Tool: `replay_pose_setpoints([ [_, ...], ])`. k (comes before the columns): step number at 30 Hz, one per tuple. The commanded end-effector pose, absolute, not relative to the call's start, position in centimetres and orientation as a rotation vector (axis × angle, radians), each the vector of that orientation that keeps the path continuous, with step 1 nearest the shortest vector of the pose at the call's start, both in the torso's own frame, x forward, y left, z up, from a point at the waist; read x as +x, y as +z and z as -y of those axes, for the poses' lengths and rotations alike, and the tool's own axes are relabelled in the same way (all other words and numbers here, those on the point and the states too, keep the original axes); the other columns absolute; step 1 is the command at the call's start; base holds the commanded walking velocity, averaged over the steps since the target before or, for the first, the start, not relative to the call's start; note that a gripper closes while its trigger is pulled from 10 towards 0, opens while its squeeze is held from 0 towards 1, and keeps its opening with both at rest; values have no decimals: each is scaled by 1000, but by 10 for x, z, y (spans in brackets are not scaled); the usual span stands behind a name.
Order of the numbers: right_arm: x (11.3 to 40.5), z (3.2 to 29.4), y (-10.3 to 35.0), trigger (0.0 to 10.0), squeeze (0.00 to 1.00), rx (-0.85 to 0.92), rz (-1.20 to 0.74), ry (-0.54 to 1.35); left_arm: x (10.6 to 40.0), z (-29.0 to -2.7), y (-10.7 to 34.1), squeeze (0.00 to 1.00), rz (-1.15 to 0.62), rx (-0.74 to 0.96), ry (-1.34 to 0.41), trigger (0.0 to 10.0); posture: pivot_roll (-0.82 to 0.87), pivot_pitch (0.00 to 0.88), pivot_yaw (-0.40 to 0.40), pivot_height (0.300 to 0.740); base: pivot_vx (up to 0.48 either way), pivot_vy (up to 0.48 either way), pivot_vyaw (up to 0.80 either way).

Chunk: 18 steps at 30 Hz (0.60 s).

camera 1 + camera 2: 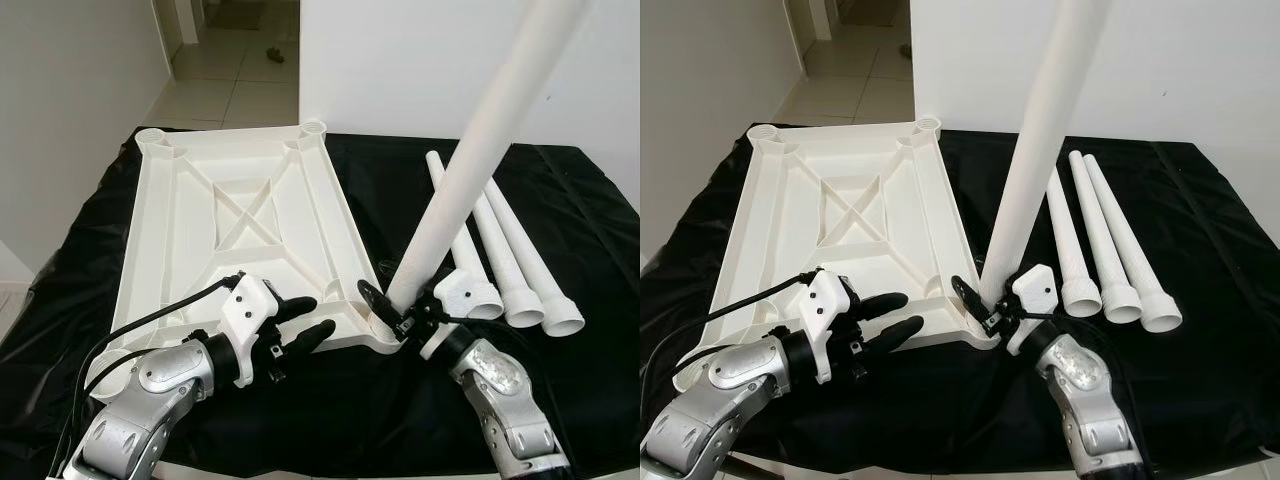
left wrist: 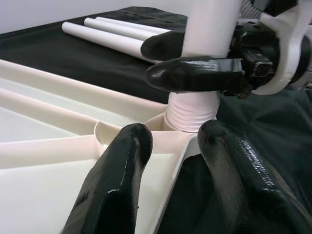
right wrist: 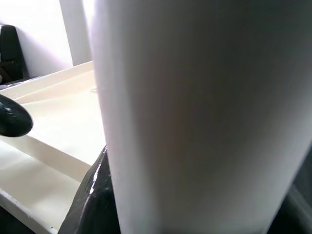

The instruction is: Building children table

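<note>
Left wrist view: the right gripper [image 2: 195,61] pinches an upright white leg [image 1: 470,170], its threaded end in the near right corner socket of the upturned tabletop [image 1: 240,215]. The left gripper [image 1: 303,322], fingers spread, hovers above the tabletop's near edge.

Readable text: we find none in any view.
Table top [image 1: 230,220]: we see bare white plastic ribs, with no lettering or numbers.
Table legs [image 1: 510,260]: we see plain white tubes, with no label or brand.
Black cloth [image 1: 560,200]: we see no print or sign on it.
Grippers' housings: we make out no markings that we can read.
</note>
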State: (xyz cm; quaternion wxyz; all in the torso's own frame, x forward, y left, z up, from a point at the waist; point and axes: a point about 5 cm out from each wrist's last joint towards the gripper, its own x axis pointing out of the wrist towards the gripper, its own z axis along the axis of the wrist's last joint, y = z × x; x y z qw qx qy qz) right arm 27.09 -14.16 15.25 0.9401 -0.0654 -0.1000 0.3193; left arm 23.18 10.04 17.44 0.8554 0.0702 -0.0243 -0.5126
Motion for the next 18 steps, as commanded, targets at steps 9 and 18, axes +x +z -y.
replay_pose_setpoints([
  [9,283,152,121,10000,0,-84,-48,537,229,-102,174,0,41,147,-1072,10000,83,130,15,740,0,0,0],
  [18,290,152,128,10000,0,-64,-28,485,228,-102,174,0,42,148,-1072,10000,87,123,8,740,0,0,0],
])
